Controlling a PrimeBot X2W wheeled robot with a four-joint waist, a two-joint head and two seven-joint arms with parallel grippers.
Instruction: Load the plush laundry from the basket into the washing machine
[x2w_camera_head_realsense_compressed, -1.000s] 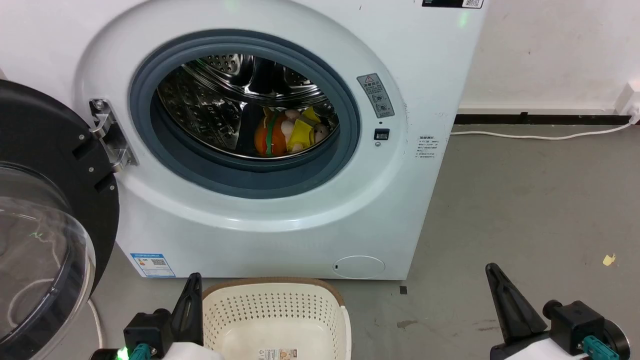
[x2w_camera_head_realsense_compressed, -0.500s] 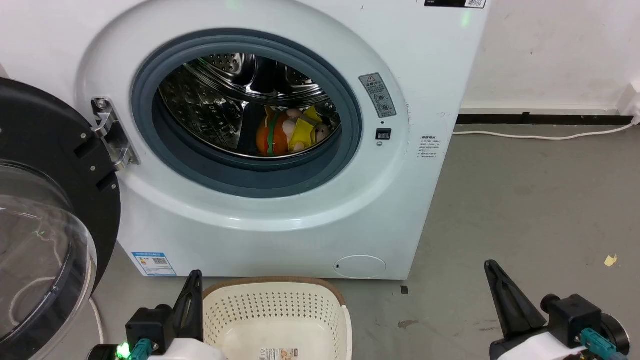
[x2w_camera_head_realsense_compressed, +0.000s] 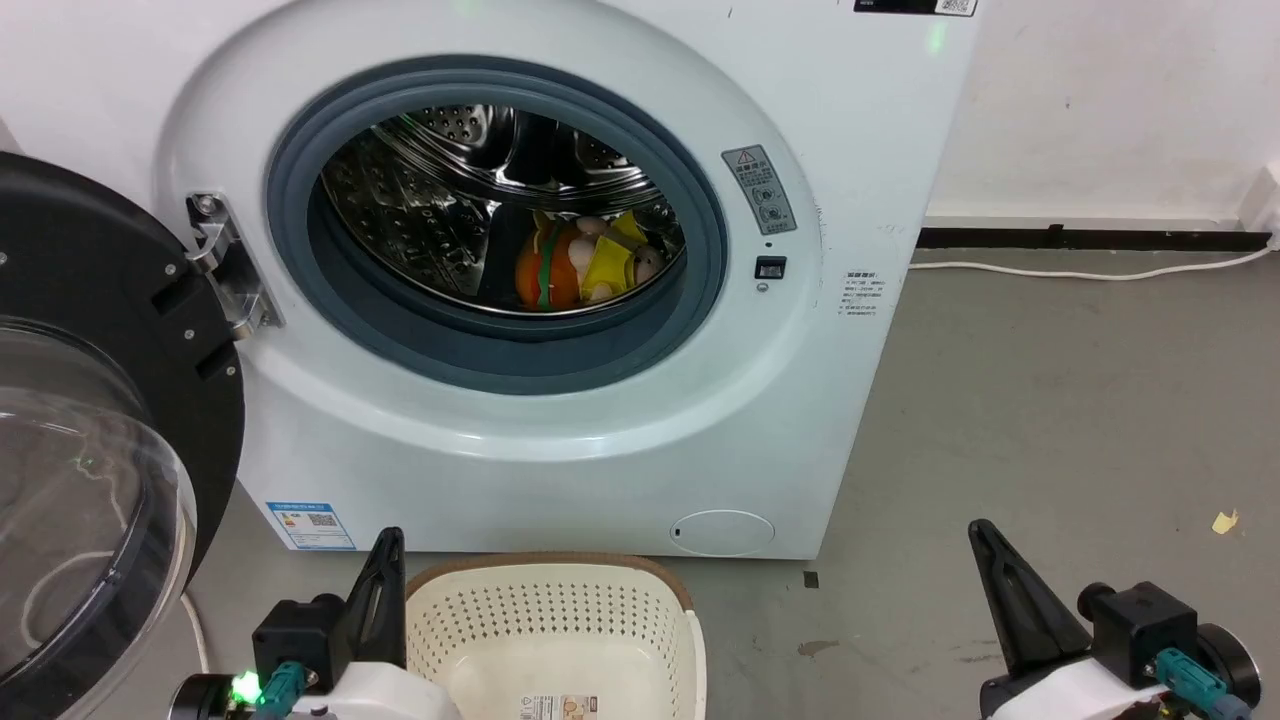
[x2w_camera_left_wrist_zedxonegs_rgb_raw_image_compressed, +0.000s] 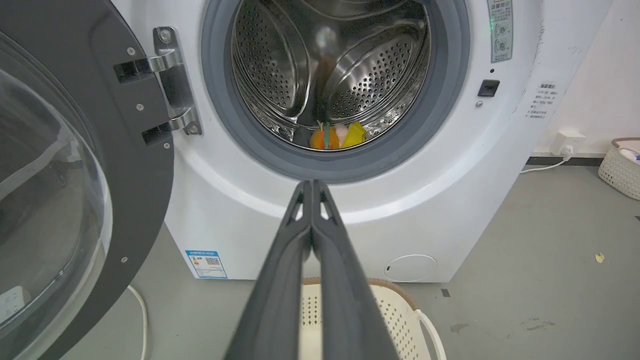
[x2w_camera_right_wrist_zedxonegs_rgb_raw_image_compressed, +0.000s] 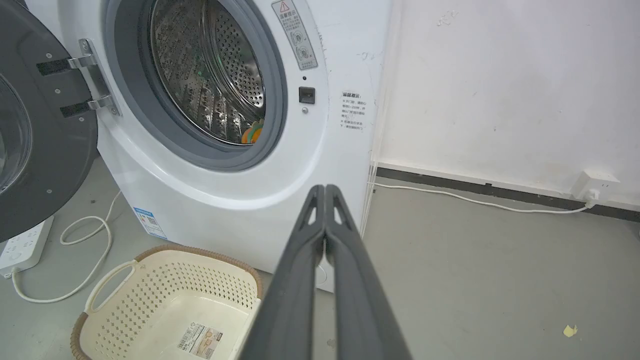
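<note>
Plush laundry (x2w_camera_head_realsense_compressed: 585, 265) lies low in the washing machine (x2w_camera_head_realsense_compressed: 560, 470) drum, just behind the grey ring. The basket (x2w_camera_head_realsense_compressed: 550, 610) in front of the machine looks empty. Left gripper (x2w_camera_left_wrist_zedxonegs_rgb_raw_image_compressed: 311, 184) & right gripper (x2w_camera_right_wrist_zedxonegs_rgb_raw_image_compressed: 325, 188) have fingers together w/ nothing held, both short of the machine front. Risk: the door (x2w_camera_head_realsense_compressed: 100, 300) hangs wide open at the machine's left, so a left-arm swing could clip it. Open floor (x2w_camera_head_realsense_compressed: 1050, 420) to the machine's right.

Dark tapered jaws on black wrist blocks (x2w_camera_head_realsense_compressed: 1140, 620), teal connectors (x2w_camera_head_realsense_compressed: 1186, 678), white forearms (x2w_camera_head_realsense_compressed: 1075, 690).

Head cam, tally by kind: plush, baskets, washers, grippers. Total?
plush laundry: 1
basket: 1
washing machine: 1
grippers: 2 (left gripper, right gripper)
Total: 5
</note>
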